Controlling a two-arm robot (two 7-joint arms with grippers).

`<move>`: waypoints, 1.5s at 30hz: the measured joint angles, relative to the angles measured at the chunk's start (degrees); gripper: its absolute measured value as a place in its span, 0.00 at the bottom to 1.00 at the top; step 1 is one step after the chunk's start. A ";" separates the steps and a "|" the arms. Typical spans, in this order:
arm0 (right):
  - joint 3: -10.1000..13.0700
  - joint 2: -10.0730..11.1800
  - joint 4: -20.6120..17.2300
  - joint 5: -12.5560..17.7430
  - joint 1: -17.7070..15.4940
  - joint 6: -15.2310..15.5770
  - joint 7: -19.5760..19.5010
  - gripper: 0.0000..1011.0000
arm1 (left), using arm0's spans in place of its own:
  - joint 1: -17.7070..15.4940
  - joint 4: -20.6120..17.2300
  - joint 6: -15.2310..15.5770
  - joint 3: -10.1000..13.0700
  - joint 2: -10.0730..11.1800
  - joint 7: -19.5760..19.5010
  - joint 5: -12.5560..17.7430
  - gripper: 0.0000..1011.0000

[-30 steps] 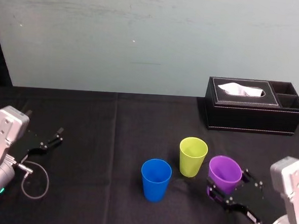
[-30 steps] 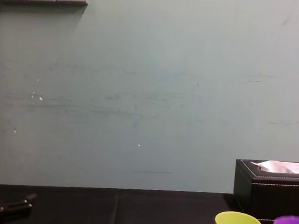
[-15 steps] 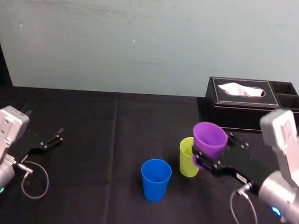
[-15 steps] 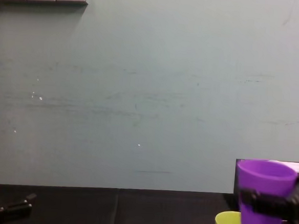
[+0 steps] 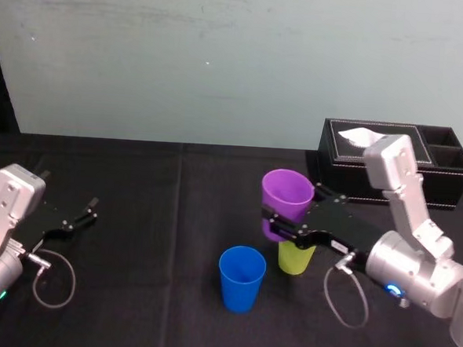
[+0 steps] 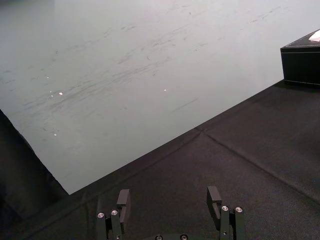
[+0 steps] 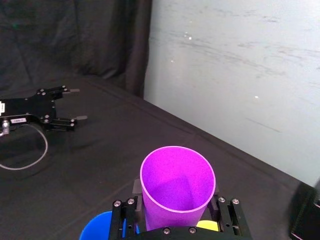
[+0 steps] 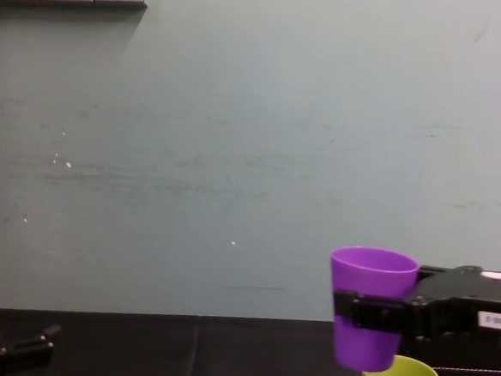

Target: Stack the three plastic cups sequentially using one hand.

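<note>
R gripper (image 5: 280, 224) grips purple cup (image 5: 287, 194) aloft nr lime cup (image 5: 295, 258)

We note the right gripper (image 7: 176, 192) clamped on the purple cup (image 7: 175, 175), one jaw on each side. The cup is upright, with its open mouth facing the camera. Below it we see part of the blue cup (image 7: 97, 227) and a sliver of the yellow-green cup (image 7: 207, 226). Farther off, the left gripper (image 7: 77, 104) sits low over the black cloth (image 7: 100, 160), its fingers apart.
</note>
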 joint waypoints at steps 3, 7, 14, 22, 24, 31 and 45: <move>-1.35 -0.39 1.50 0.20 1.35 -0.58 0.62 0.73 | 0.00 0.00 0.00 0.00 0.00 0.00 0.00 0.99; -2.85 -0.76 2.79 0.39 2.56 -1.25 1.25 0.73 | 0.00 0.00 0.00 0.00 0.00 0.00 0.00 0.99; -5.34 -1.27 3.74 0.74 4.15 -2.02 1.87 0.73 | 0.00 0.00 0.00 0.00 0.00 0.00 0.00 0.99; -7.26 -1.02 4.44 1.71 4.76 -2.51 2.30 0.73 | 0.00 0.00 0.00 0.00 0.00 0.00 0.00 0.99; -7.57 -0.81 4.46 2.04 4.78 -2.56 2.32 0.73 | 0.00 0.00 0.00 0.00 0.00 0.00 0.00 0.99; -8.17 0.01 3.88 2.84 4.33 -2.72 2.27 0.73 | 0.00 0.00 0.00 0.00 0.00 0.00 0.00 0.99; -9.05 1.40 2.56 3.56 3.29 -2.82 1.82 0.73 | 0.00 0.00 0.00 0.00 0.00 0.00 0.00 0.99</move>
